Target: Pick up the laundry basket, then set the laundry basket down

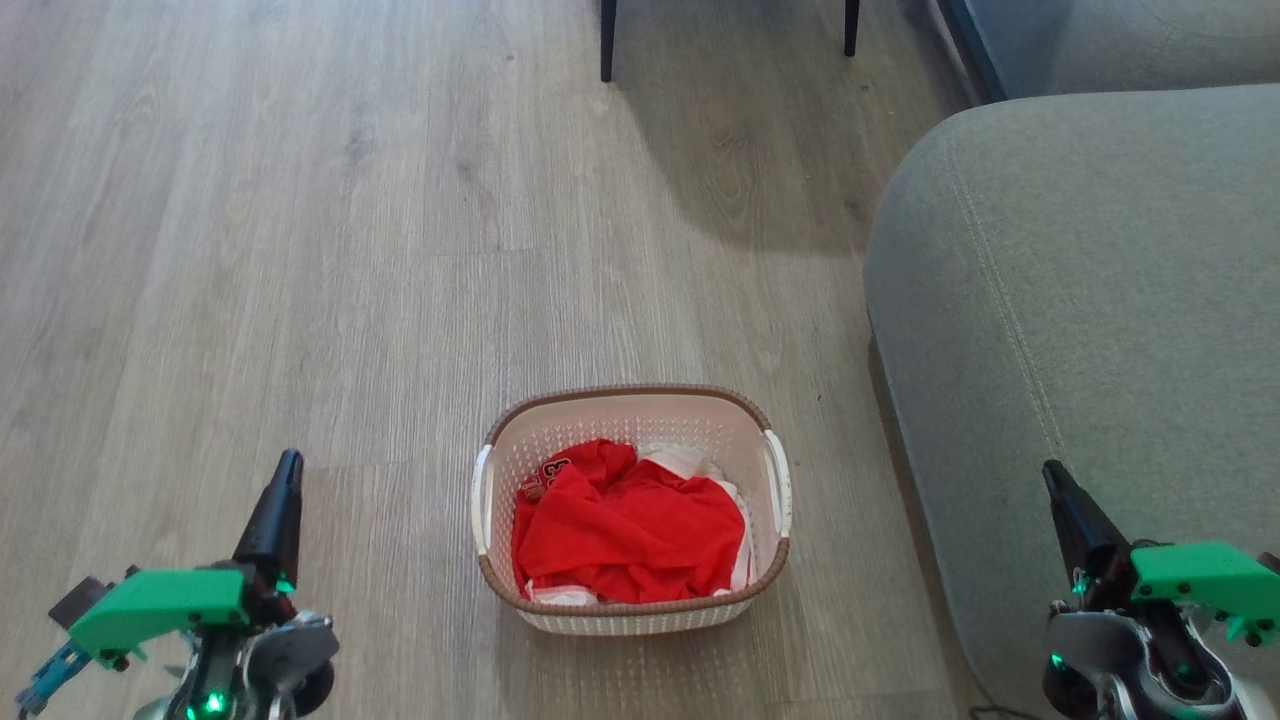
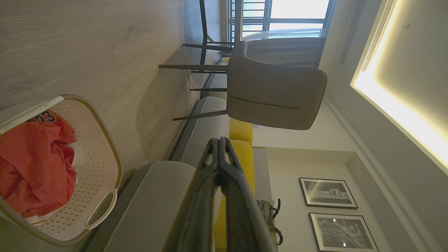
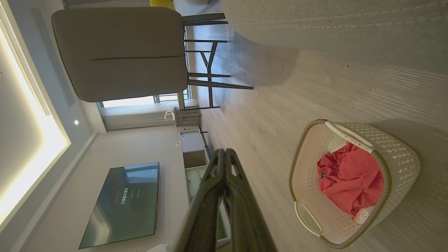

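The laundry basket (image 1: pixel 600 425) stands on the wood floor, cream-white and perforated with a brown rim and white side handles. Red and white clothes (image 1: pixel 625 525) lie inside it. The basket also shows at the left of the left wrist view (image 2: pixel 99 164) and at the right of the right wrist view (image 3: pixel 395 157). My left gripper (image 1: pixel 288 462) is down at the lower left, fingers pressed together, well apart from the basket. My right gripper (image 1: pixel 1052 472) is at the lower right over the sofa edge, also shut and holding nothing. Both stay clear of the handles.
A grey sofa (image 1: pixel 1090 330) fills the right side, close to the basket's right handle. Dark chair legs (image 1: pixel 607 40) stand at the far end of the floor. A grey chair (image 2: pixel 276 94) and a television (image 3: pixel 122 203) show farther off in the room.
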Controlling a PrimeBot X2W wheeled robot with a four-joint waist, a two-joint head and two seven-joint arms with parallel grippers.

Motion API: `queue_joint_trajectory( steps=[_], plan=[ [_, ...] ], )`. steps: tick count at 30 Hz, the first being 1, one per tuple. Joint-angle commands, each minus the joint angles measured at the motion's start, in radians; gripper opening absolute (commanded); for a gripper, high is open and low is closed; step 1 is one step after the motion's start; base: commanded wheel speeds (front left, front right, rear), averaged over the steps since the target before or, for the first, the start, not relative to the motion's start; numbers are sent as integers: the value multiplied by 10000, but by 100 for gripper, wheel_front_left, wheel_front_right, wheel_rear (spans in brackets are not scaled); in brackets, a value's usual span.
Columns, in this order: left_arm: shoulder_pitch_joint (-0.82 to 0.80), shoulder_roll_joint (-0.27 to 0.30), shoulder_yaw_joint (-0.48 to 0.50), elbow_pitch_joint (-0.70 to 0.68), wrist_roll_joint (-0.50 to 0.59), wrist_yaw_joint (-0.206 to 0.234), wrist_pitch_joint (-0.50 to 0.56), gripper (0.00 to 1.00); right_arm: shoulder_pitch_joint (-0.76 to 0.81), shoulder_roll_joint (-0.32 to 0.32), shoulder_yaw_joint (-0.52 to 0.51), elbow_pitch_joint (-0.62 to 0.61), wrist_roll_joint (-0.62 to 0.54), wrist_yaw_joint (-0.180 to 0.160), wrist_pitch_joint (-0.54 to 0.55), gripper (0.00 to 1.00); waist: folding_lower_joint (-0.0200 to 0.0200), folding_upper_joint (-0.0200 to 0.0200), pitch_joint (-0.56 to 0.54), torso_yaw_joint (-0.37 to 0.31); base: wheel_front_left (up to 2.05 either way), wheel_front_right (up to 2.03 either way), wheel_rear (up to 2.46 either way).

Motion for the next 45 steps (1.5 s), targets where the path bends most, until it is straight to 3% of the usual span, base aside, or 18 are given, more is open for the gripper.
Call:
queue_joint_trajectory(
  steps=[1, 8, 9, 14, 28, 45],
  plan=[
    [-611, 43, 372, -291, 99, -67, 84, 0, -498, -74, 163, -310, -106, -15, 82, 0, 0, 0, 0, 0, 0, 0, 0],
    [-611, 43, 372, -291, 99, -67, 84, 0, -498, -74, 164, -310, -105, -15, 81, 0, 0, 0, 0, 0, 0, 0, 0],
    [-1, 0, 0, -1, 1, 0, -1, 100, -1, 0, 1, -1, 0, 0, -2, 100, 0, 0, 0, 0, 0, 0, 0],
    [437, -25, -56, 645, 6, 11, -30, 100, 331, 95, 81, 656, 1, 0, -24, 100, 0, 0, -2, 0, 0, 0, 0],
    [464, -16, -310, 211, 646, 125, -469, 100, 323, 75, 426, 501, -459, -2, -464, 100, 0, 0, -43, 10, 0, 0, 0],
    [431, -8, -628, -457, 2317, 423, -937, 100, 305, 53, 736, 30, -2340, -4, -933, 100, 0, 0, -57, 26, 0, 0, 0]
  ],
)
